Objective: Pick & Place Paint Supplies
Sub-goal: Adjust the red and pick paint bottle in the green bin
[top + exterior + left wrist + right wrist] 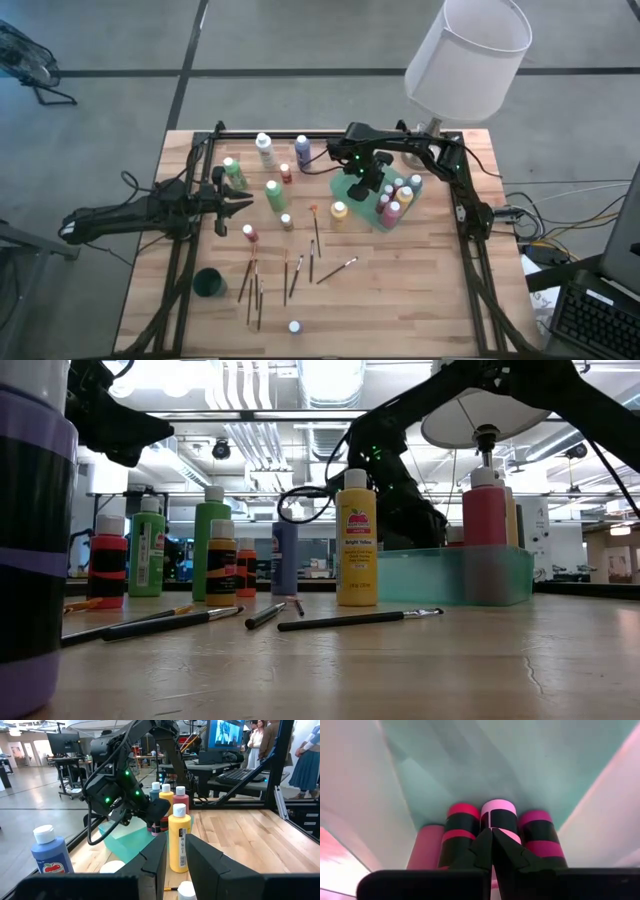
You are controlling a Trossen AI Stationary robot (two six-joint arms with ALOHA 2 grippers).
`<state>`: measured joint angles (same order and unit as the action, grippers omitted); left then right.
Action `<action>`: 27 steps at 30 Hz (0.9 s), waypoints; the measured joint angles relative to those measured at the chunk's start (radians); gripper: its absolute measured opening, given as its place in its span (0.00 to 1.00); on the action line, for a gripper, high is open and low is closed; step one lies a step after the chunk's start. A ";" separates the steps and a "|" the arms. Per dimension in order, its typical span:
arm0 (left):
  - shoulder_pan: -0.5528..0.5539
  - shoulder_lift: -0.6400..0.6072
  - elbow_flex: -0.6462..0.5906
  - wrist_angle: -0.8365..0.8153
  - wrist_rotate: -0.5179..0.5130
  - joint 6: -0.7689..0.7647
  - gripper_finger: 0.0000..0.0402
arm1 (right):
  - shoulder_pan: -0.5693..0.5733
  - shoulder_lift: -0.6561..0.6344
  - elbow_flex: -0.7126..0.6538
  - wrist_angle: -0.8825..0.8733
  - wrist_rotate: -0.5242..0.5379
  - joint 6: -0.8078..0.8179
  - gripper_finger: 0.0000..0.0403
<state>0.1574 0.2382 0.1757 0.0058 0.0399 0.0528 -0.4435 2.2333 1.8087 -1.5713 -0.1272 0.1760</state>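
Right end effector point(371, 186), fingers pressed shut and empty, hangs over the tray point(352, 190); the pink bottle point(499, 816) stands upright straight ahead.

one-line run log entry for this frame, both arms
left gripper: part open, empty, over table's left | right gripper: shut, empty, inside green tray by bottles | brushes: on table

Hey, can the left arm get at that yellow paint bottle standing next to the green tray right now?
Probably yes. The left pincer points at the yellow paint bottle, empty, with only a small bottle standing slightly off the line between them.
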 joint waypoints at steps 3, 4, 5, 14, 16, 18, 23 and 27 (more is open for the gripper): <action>0.000 0.000 0.000 0.000 0.000 0.000 0.19 | 0.000 0.000 -0.011 0.000 0.000 -0.002 0.02; 0.000 0.000 0.000 0.000 0.000 0.000 0.19 | 0.000 0.000 -0.015 0.000 0.000 -0.001 0.02; 0.000 0.000 0.000 0.000 0.000 0.000 0.19 | 0.000 0.000 -0.020 0.000 0.000 -0.001 0.02; 0.000 0.000 0.000 0.000 0.000 0.000 0.19 | 0.000 0.000 -0.055 0.000 -0.001 -0.001 0.02; 0.000 0.000 0.000 0.000 0.000 0.000 0.19 | 0.000 0.000 -0.055 0.000 -0.001 -0.002 0.02; 0.000 0.000 0.000 0.000 0.000 0.000 0.19 | 0.000 0.000 -0.055 0.000 -0.002 -0.004 0.02; 0.000 0.000 0.000 0.000 0.000 0.000 0.19 | 0.000 0.000 -0.055 0.000 -0.003 -0.004 0.02; 0.000 0.000 0.000 0.000 0.000 0.000 0.19 | 0.000 -0.006 -0.056 0.001 -0.003 -0.004 0.02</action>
<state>0.1574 0.2382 0.1757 0.0056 0.0399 0.0525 -0.4435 2.2272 1.7526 -1.5707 -0.1307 0.1719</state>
